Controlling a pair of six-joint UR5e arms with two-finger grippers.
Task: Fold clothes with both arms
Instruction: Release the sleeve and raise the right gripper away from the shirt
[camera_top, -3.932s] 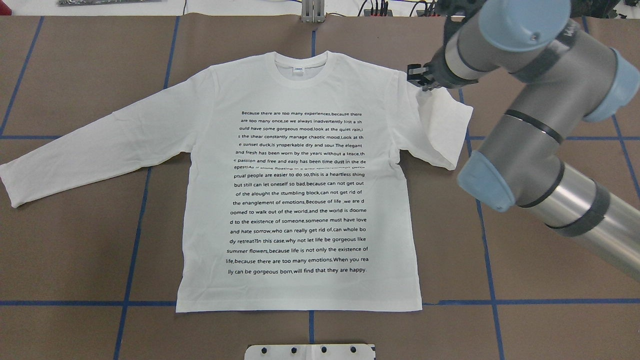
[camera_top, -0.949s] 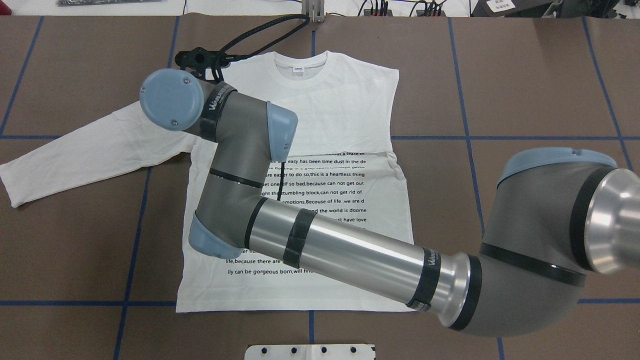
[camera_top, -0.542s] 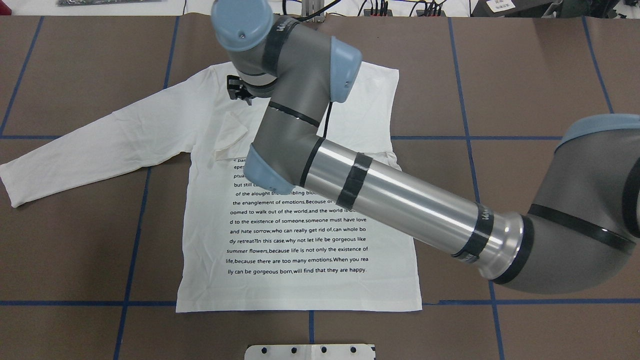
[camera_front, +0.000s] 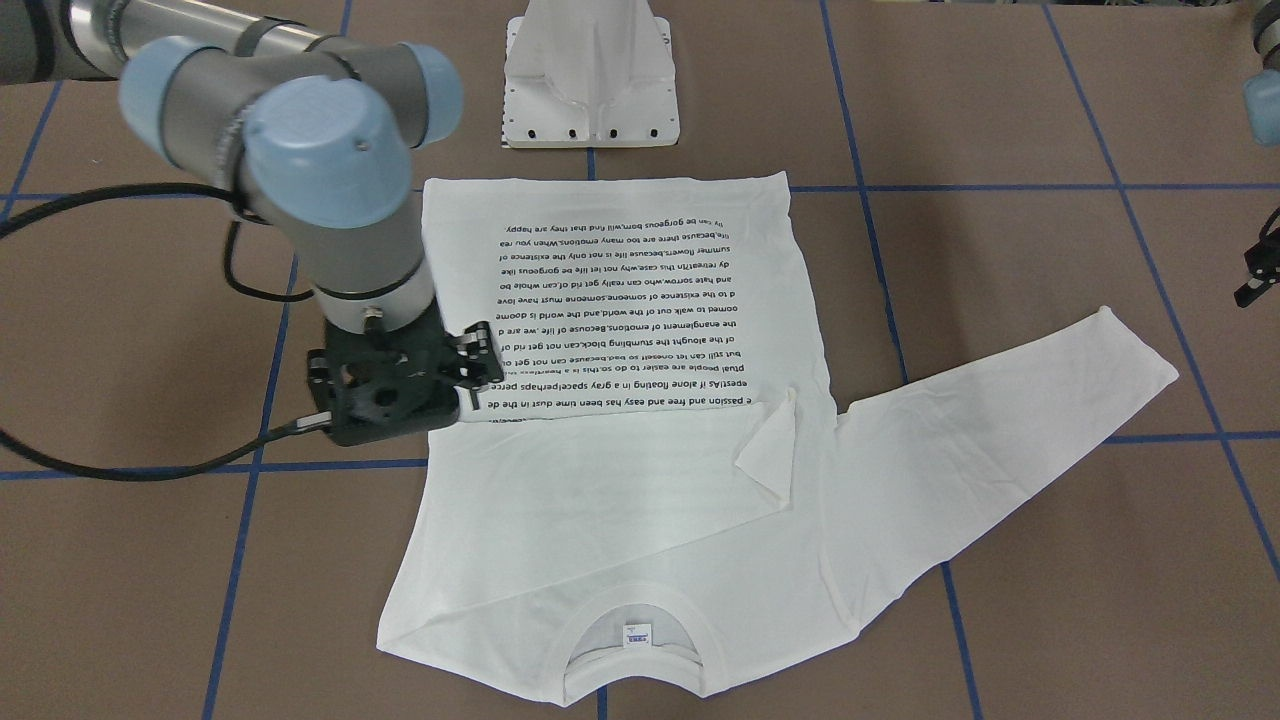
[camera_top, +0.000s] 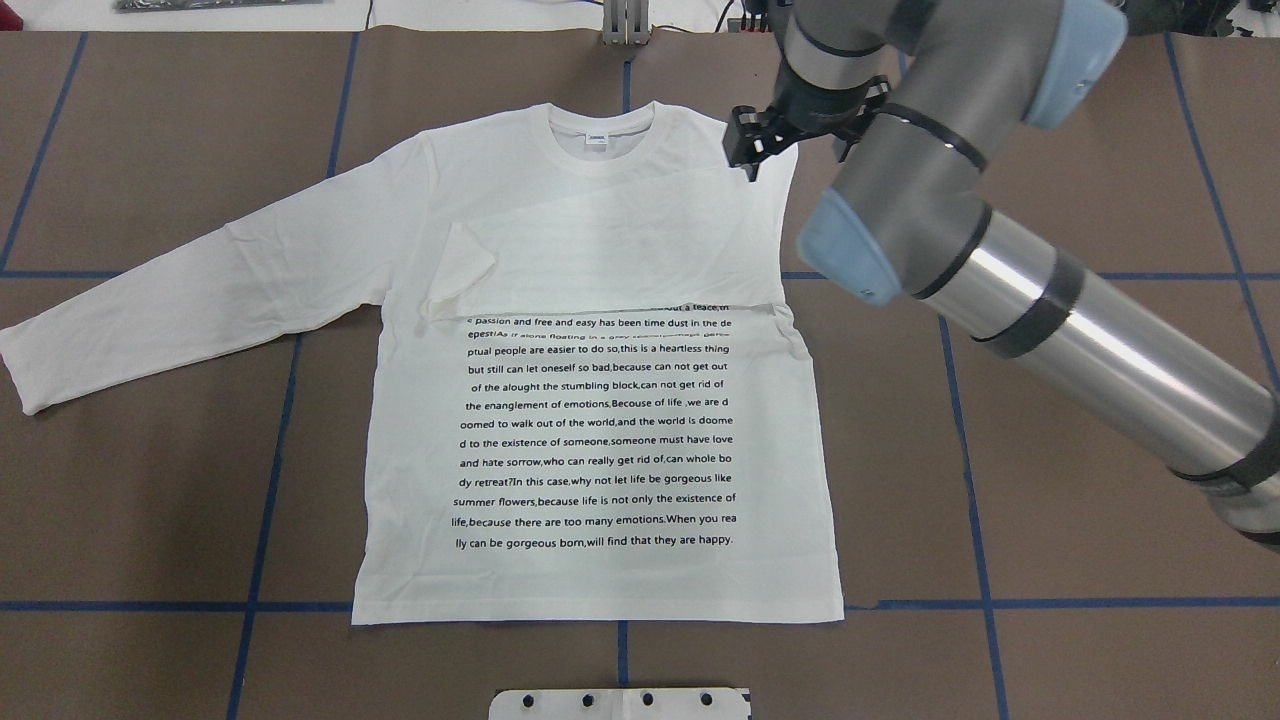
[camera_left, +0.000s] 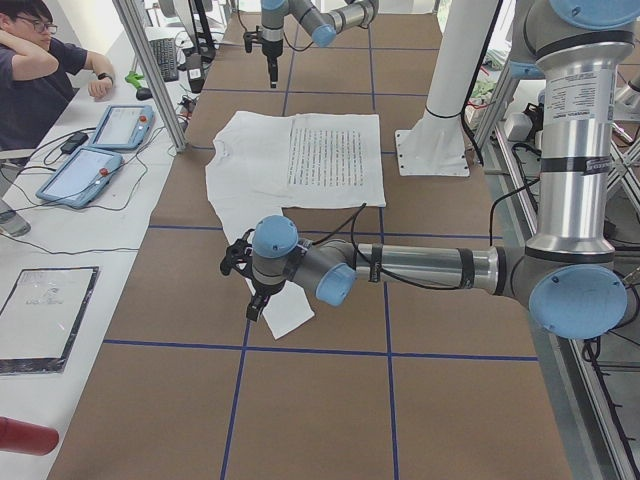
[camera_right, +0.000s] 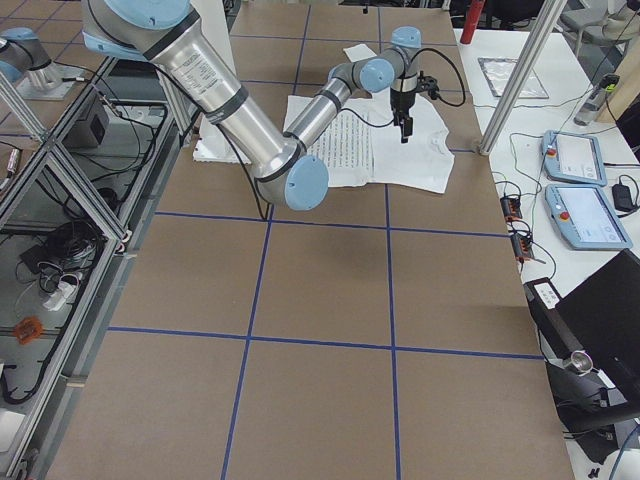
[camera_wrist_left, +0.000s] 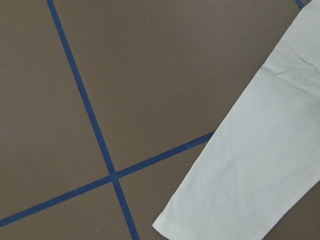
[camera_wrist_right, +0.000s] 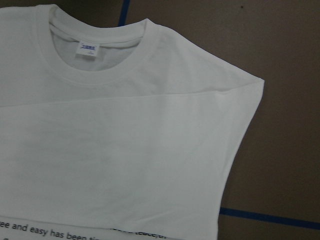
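The white long-sleeved T-shirt (camera_top: 600, 450) lies flat, text side up, collar at the far side. Its right sleeve (camera_top: 620, 240) lies folded across the chest, cuff (camera_top: 462, 270) near the left armpit. The left sleeve (camera_top: 180, 290) stretches out to the left. My right gripper (camera_top: 750, 150) hovers over the shirt's right shoulder, looks open and holds nothing; it also shows in the front-facing view (camera_front: 478, 368). My left gripper (camera_left: 252, 295) hangs above the left sleeve's cuff (camera_wrist_left: 250, 190); I cannot tell if it is open or shut.
The white pedestal base (camera_front: 590, 70) stands at the table's near edge behind the hem. Blue tape lines cross the brown table (camera_top: 150, 480). A black cable (camera_front: 150, 470) trails from the right wrist. An operator (camera_left: 30, 70) sits with tablets (camera_left: 90, 160) beyond the far side.
My right arm carried the right sleeve across the chest to the left shoulder, let it go there, and has swung back to the right shoulder. The sleeve now lies flat.
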